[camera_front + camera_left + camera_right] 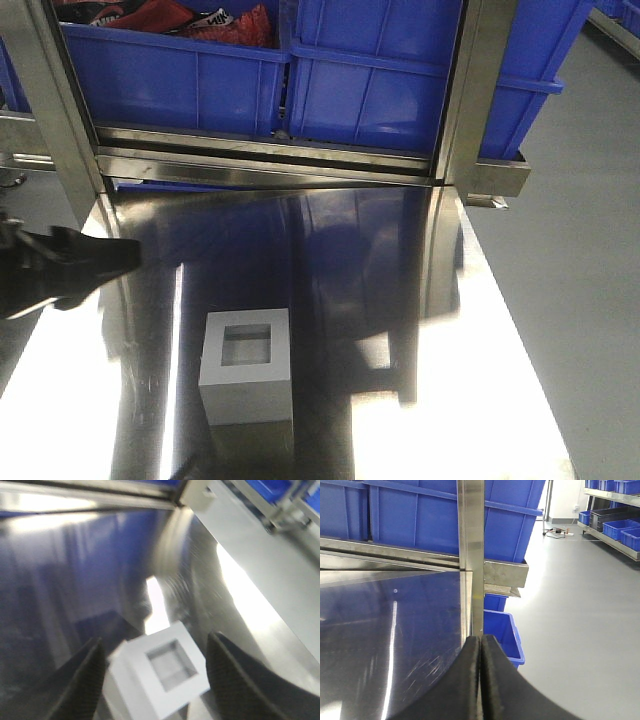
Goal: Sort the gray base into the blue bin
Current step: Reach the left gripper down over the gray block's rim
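The gray base [247, 365] stands on the steel table [450, 340] near its front, square recess facing up. In the left wrist view the gray base [165, 672] lies between the two dark fingers [85, 685] of my left gripper [156, 640]. That gripper is open and its fingers stand apart from the block's sides. From the front view, my left gripper [125, 258] reaches in from the left edge, up and left of the block. A blue bin [380, 80] sits in the rack behind the table. My right gripper [481, 639] is shut and holds nothing, above the table's right edge.
A second blue tote [170, 70], holding red items, sits left of the first in the steel rack [260, 160]. An upright steel post [471, 555] rises at the table's far right corner. A smaller blue bin [502, 630] stands on the floor beyond it.
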Robot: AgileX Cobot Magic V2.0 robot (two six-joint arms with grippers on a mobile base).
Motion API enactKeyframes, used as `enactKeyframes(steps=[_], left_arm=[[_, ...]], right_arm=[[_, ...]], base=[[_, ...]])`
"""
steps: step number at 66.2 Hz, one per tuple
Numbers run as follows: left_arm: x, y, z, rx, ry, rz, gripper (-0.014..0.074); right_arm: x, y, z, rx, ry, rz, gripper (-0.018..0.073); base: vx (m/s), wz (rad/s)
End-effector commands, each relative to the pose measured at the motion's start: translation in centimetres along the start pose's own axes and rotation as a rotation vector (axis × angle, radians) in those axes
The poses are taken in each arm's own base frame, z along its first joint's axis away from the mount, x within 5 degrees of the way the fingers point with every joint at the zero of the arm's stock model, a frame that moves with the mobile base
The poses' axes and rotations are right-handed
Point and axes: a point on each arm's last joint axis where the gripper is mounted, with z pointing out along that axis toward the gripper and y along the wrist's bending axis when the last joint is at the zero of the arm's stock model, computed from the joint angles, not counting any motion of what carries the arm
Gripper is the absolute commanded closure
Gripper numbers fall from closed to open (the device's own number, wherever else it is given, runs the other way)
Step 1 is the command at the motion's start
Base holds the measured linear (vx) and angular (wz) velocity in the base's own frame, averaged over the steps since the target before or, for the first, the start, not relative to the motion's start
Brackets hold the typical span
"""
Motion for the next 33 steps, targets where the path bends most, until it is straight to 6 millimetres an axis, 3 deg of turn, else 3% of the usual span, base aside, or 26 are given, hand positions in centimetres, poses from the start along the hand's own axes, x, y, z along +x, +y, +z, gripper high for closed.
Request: enactKeyframes(steps=[1,14,33], left_arm=[[-1.3,-1.4,1.2,0.045,-0.035,0.017,0.0163],[-0.4,-2.0,5.0,0.014,0.053,0.044,0.0163],[0.7,-1.8,8.7,-0.075,0.153,0.031,0.0163]], right_arm=[[-0.3,0.0,0.0,0.003,-0.071,-0.011,0.0568],[-0.3,0.0,0.0,0.003,-0.071,-0.011,0.0568],[-0.3,0.0,0.0,0.003,-0.071,-0.011,0.0568]], base=[[0.0,0.0],[0.0,0.0],[0.0,0.0]])
